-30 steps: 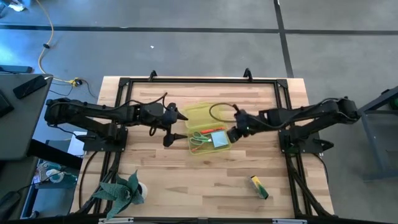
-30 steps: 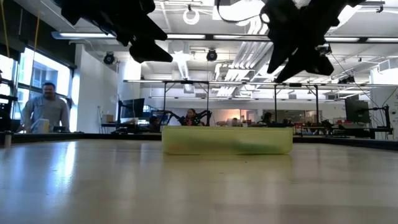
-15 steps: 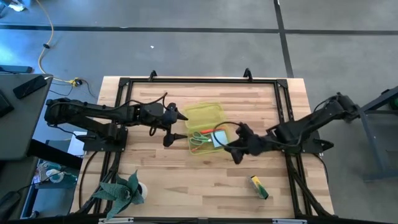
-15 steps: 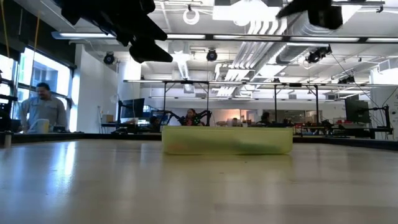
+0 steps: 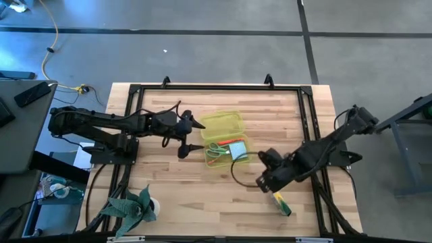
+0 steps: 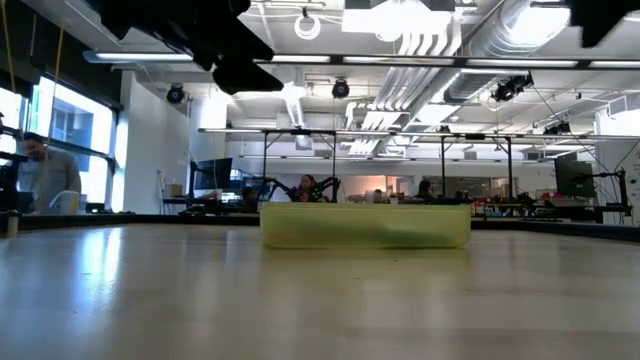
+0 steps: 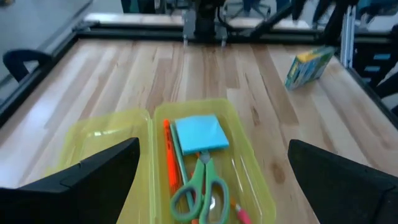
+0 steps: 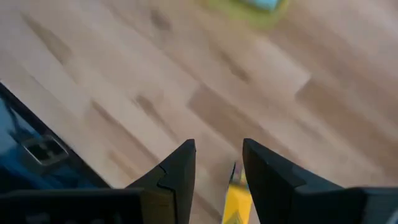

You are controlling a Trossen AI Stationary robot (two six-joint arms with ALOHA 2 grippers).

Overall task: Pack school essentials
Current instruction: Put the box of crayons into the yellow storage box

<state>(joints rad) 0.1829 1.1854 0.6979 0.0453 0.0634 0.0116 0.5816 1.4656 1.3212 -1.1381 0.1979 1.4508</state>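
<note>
Right claw [image 5: 268, 186] parted, empty, still well above small yellow-green boxed stationery set [image 5: 281, 202] on wooden desk [image 5: 202, 196]; off-centre closing risks nudging it away. Left claw [image 5: 191, 137] wide apart.

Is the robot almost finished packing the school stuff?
Nearly. The scissors, blue note pad and orange marker already lie in the yellow case. The right gripper, fingers apart and empty, is over the yellow-green box on the table. That box is still out, and the case lid is open. The left gripper waits beside the case.
</note>
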